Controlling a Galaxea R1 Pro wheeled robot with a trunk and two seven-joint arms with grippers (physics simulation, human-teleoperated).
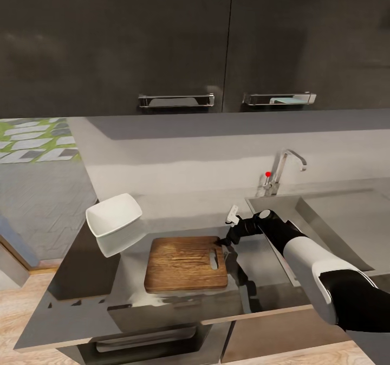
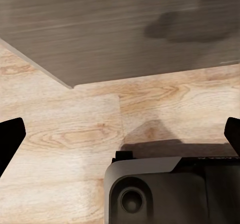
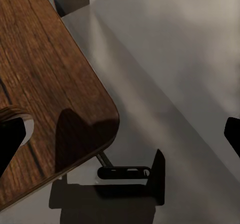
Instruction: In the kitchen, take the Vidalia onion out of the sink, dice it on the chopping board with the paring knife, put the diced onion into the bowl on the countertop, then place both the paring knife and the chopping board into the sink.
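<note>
We are facing the glossy grey countertop under the dark wall cabinets, with the sink lying just beyond our right gripper's far side, its chrome tap standing at the back edge. Our right arm is reaching forward and inward across the sink's front corner, forearm sloping down toward the counter, wrist bent so the right gripper is pointing down at the handle end of the chopping board. The board is lying flat on the counter, its slot end just beneath and beside our jaws; in the right wrist view its rounded corner is sitting between the spread fingertips, so these jaws are standing open and holding nothing. The white bowl is sitting well apart from the jaws, past the board's far end. Our left gripper is hanging over the wooden floor, fingertips wide apart, open and empty.
</note>
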